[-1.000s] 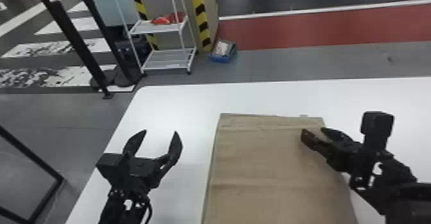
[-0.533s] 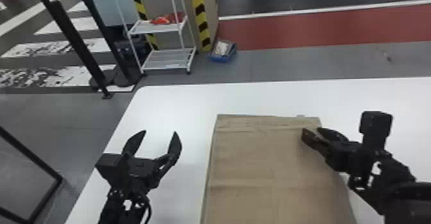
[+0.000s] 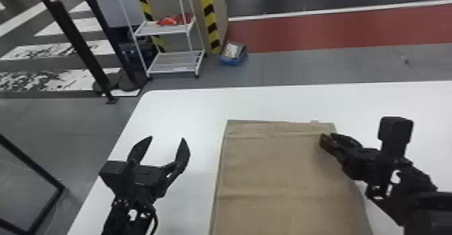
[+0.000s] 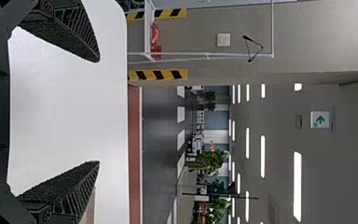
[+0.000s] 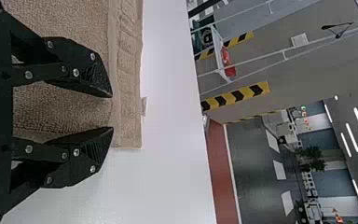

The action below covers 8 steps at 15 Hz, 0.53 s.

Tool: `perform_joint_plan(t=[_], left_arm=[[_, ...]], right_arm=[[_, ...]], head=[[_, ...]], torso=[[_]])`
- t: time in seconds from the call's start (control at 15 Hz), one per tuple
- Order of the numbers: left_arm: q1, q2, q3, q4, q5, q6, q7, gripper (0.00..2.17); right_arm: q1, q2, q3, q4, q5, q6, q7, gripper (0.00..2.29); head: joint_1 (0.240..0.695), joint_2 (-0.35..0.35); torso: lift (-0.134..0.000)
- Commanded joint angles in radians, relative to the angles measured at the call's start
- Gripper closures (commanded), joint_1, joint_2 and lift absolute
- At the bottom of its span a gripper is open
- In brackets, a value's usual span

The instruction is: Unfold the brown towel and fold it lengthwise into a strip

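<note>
My left gripper [image 3: 167, 137] is open above the white table, left of the brown towel [image 3: 279, 170]. In the left wrist view this gripper [image 4: 98, 111] has wide-spread fingers with nothing between them. The towel lies as a long panel, with slight creases and a hemmed far end. My right gripper [image 3: 327, 136] is over its far right corner. From the right wrist, the gripper [image 5: 112, 112] has its fingers partly apart, tips near the hem band of the towel [image 5: 128, 70], with cloth showing in the gap.
The white table [image 3: 188, 106] extends past the towel's far end and on both sides. Beyond its far edge stand a white shelf rack [image 3: 175, 62] and a blue box [image 3: 233, 54] on the floor. Black posts [image 3: 80, 45] rise at the far left.
The right gripper's fingers have drawn closer together. The towel's far end has shifted slightly to the left. My left arm has kept nearly still.
</note>
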State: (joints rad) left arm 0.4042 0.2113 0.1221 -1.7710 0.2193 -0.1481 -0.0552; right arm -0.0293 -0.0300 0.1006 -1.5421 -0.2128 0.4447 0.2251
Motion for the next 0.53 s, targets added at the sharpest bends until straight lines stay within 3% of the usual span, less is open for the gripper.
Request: perform_joint_plan(t=[0.0,0.47], left_arm=[[-0.001,0.002,-0.001,-0.001,0.0,0.0,0.0,0.1],[-0.002,0.002,-0.002,0.001,0.0,0.0,0.0,0.1]], right_arm=[[0.0,-0.001,0.001,0.0,0.003,0.006,0.0,0.9],[0.002,-0.001,-0.004,-0.016,0.001,0.021,-0.004,0.94]], head=[[0.695,0.234],[0.695,0.232]], torso=[[-0.125],[-0.125]])
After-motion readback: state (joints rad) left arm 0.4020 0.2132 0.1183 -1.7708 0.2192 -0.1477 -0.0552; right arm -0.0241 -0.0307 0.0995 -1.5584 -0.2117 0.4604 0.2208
